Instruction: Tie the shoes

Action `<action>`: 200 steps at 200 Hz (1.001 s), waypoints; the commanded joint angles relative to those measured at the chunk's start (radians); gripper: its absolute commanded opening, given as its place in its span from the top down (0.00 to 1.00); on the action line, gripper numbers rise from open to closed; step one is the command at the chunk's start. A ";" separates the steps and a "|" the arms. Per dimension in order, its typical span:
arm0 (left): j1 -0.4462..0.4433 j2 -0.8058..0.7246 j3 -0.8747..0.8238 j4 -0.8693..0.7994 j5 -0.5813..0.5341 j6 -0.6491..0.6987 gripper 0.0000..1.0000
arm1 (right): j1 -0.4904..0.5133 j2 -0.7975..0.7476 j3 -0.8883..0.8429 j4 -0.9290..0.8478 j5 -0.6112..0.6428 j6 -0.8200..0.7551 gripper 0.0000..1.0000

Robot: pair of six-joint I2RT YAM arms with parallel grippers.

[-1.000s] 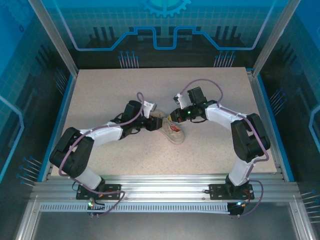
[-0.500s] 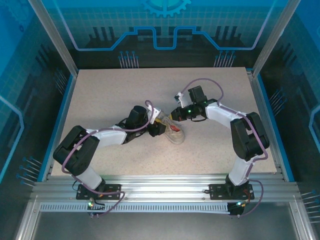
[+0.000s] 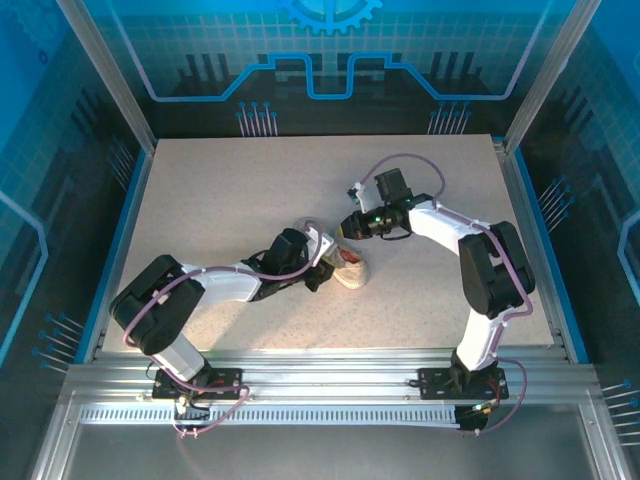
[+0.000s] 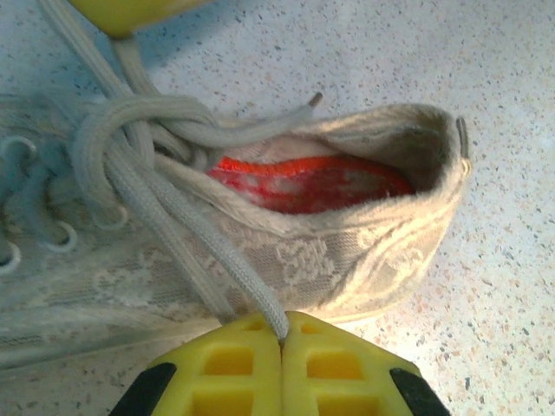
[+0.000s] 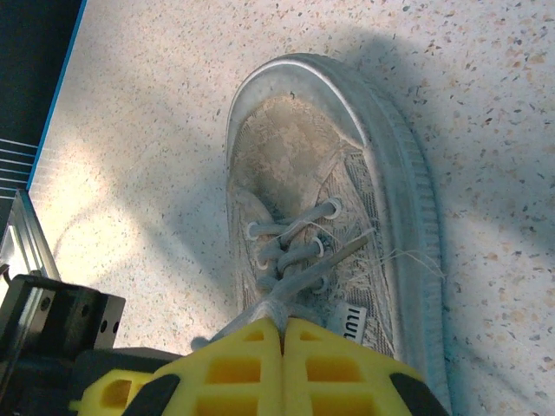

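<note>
Red insole (image 4: 308, 184) shows inside the sneaker (image 3: 351, 270); left hand (image 4: 282, 325) and right hand (image 5: 284, 329) each clamp a lace (image 4: 217, 251).

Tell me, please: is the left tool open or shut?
The left tool is shut: its yellow fingers meet, pinching one lace of the shoe.

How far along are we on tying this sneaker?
Done: the thin white laces of the small whitish-grey fabric sneaker are crossed into a first wrap near the top eyelets. In hand: the left gripper and right gripper are each shut on a lace strand. Left: the bow loops show, so only pulling the bow tight remains.
</note>
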 commanded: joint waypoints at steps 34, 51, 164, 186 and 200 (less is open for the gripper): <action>-0.047 0.010 0.009 0.042 -0.044 -0.090 1.00 | -0.008 0.068 0.108 -0.093 -0.045 -0.046 1.00; -0.056 0.024 0.020 0.058 -0.038 -0.112 1.00 | 0.001 0.082 0.137 -0.119 -0.057 -0.075 1.00; -0.049 -0.041 0.023 0.056 -0.058 -0.157 0.51 | 0.003 0.076 0.237 -0.201 -0.075 -0.090 0.72; -0.003 -0.134 0.017 -0.012 0.011 -0.166 0.45 | -0.058 0.009 0.223 -0.231 -0.079 -0.071 0.61; 0.030 -0.198 -0.005 -0.042 0.048 -0.180 0.45 | -0.100 -0.022 0.187 -0.256 -0.044 -0.073 0.60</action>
